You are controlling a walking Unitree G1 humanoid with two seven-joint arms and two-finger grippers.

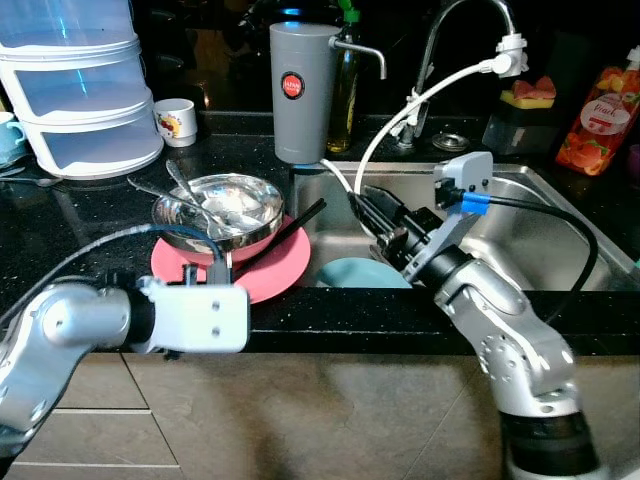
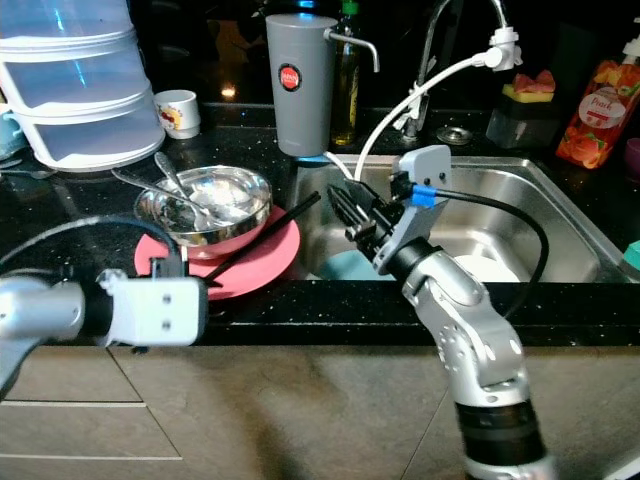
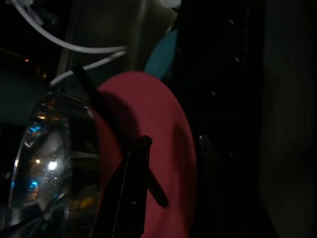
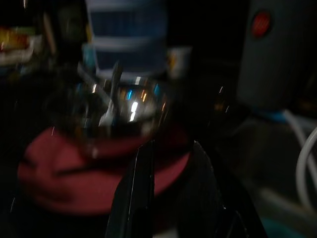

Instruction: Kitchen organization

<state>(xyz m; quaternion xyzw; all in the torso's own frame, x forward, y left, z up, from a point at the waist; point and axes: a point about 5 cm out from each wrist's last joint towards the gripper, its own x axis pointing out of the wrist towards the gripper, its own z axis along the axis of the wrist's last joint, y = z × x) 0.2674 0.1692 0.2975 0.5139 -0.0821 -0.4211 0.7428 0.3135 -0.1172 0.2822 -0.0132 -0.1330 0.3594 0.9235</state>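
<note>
Kitchen counter (image 1: 90,215): black speckled stone, running left of a stainless sink (image 1: 540,225).

Stacked plastic containers (image 1: 75,85): white and translucent, at the far left of the counter, with a small printed mug (image 1: 176,121) just beside them.

Grey canister (image 1: 303,90) with a red round badge: upright at the sink's back-left corner, a green-capped bottle (image 1: 347,80) behind it. Faucet (image 1: 462,40) with a white hose (image 1: 400,120) trailing into the basin.

Pink plate (image 1: 262,272): on the counter near its front edge, next to the sink. A steel bowl (image 1: 225,205) sits on it, holding spoons (image 1: 185,185); a black chopstick-like rod (image 1: 290,228) leans across the plate's rim.

Teal plate (image 1: 362,273): lying in the sink's near-left part.

Right gripper (image 1: 372,207): over the sink's left side, pointing toward the pink plate; fingers slightly parted, holding nothing.

Left gripper (image 3: 168,148): low at the counter's front edge, over the pink plate's near rim; fingers apart, empty.

Juice pouch (image 1: 600,120): orange, far right.
</note>
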